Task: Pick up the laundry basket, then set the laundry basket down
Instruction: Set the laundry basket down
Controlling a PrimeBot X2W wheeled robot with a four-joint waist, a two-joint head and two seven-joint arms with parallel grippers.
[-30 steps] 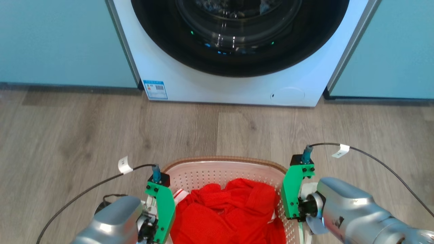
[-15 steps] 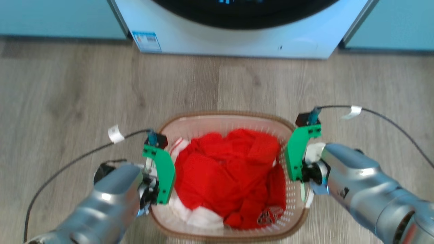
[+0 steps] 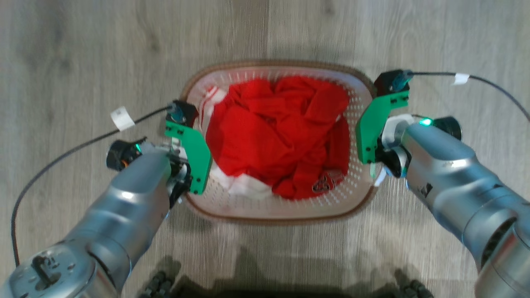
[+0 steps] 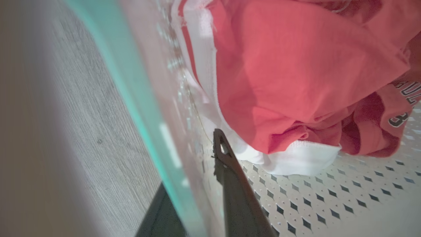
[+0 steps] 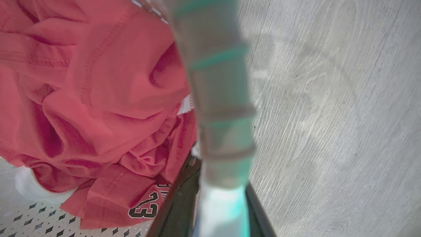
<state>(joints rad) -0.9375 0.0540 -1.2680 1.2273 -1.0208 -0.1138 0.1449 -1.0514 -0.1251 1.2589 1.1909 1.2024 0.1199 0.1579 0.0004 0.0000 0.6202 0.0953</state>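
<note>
The laundry basket (image 3: pixel 271 216) is white and perforated with a brown rim, and it sits mid-frame in the head view with red and white clothes (image 3: pixel 281 132) heaped inside. My left gripper (image 3: pixel 187 178) is shut on its left rim. My right gripper (image 3: pixel 374 163) is shut on its right rim. In the left wrist view the left gripper (image 4: pixel 194 200) straddles the basket wall (image 4: pixel 154 108), one finger (image 4: pixel 233 191) inside and one outside. In the right wrist view the right gripper (image 5: pixel 218 207) clamps the rim (image 5: pixel 217 98) beside the red clothes (image 5: pixel 82 98). Whether the basket is off the floor I cannot tell.
Grey wood-plank floor (image 3: pixel 83 49) lies all around the basket. Black cables with white tags (image 3: pixel 122 118) trail out from both wrists. Dark parts of my own base (image 3: pixel 159 285) and its shadow show along the bottom edge of the head view.
The head view has swung downward: the washing machine has left it and the whole basket now shows. Both grippers have stayed clamped on the basket's rims.
</note>
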